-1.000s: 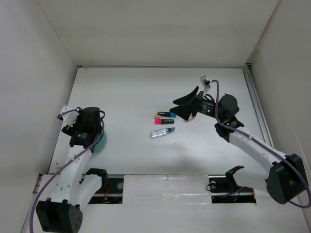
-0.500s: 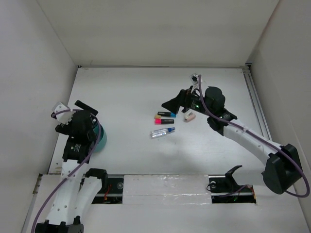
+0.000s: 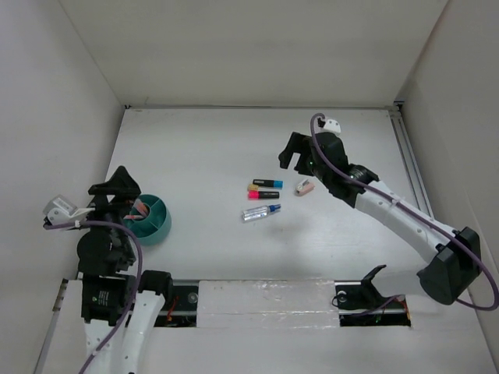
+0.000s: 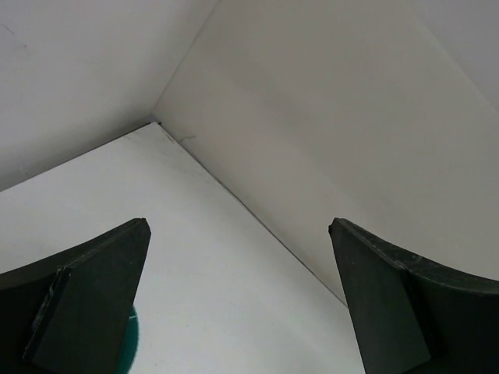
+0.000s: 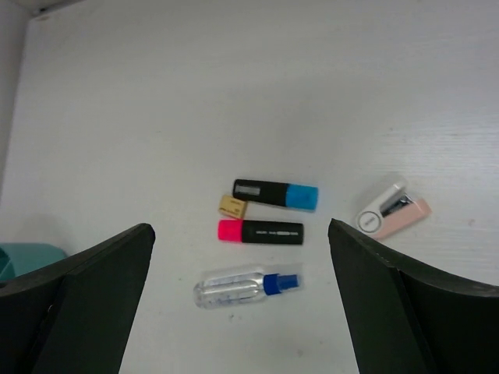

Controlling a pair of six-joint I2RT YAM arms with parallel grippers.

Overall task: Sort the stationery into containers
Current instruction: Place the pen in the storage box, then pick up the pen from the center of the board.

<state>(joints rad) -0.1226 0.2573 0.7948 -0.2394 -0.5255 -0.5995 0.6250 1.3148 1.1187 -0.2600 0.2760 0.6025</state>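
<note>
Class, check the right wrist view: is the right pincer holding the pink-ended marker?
No, the pink-ended marker lies flat on the table, untouched by the open right pincer.

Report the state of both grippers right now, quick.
Left gripper: open, holding nothing.
Right gripper: open, holding nothing.

cup (image 3: 153,221) on counter (image 3: 203,148), near-left part. thin sticks (image 3: 143,209) inside it, too small to tell more. well to its right, mid-counter, a cluster: far marker (image 3: 267,184) and near marker (image 3: 263,194) lie side by side, close. small block (image 5: 231,206) at their left ends, against the far one. clear bottle just in front of both. stapler (image 3: 304,186) to the right, apart.
</note>
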